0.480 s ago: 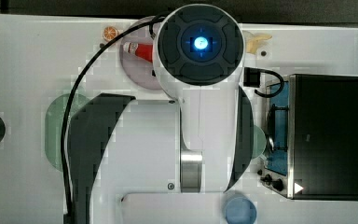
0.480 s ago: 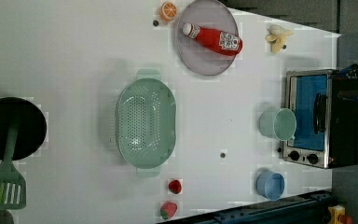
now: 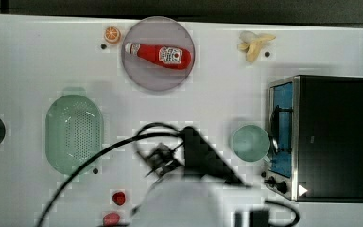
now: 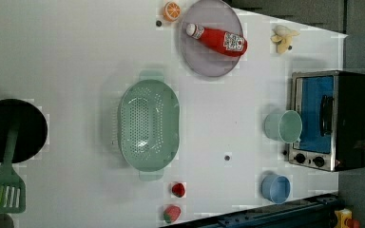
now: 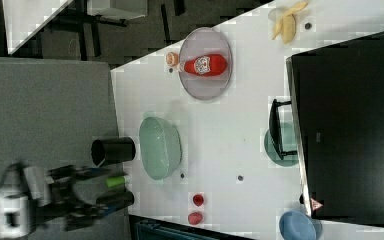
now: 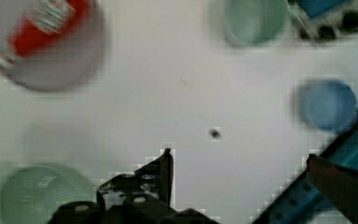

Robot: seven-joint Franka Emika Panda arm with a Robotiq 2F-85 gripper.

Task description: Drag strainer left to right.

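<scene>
The end effector (image 6: pixel 240 161) hangs wide and empty above bare desk (image 3: pixel 38 61), well apart from the strainer (image 3: pixel 74 134), which sits untouched toward the top view's left. This looks like the approach step; next, the fingers should reach the strainer's rim, then drag it rightward.

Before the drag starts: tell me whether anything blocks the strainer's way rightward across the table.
In the left view, bare white table lies right of the pale mint-green oblong plastic strainer; farther along stands the round green cup, then the toaster oven.

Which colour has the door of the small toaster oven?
Blue; the toaster oven's door shows it best in the left view.
</scene>
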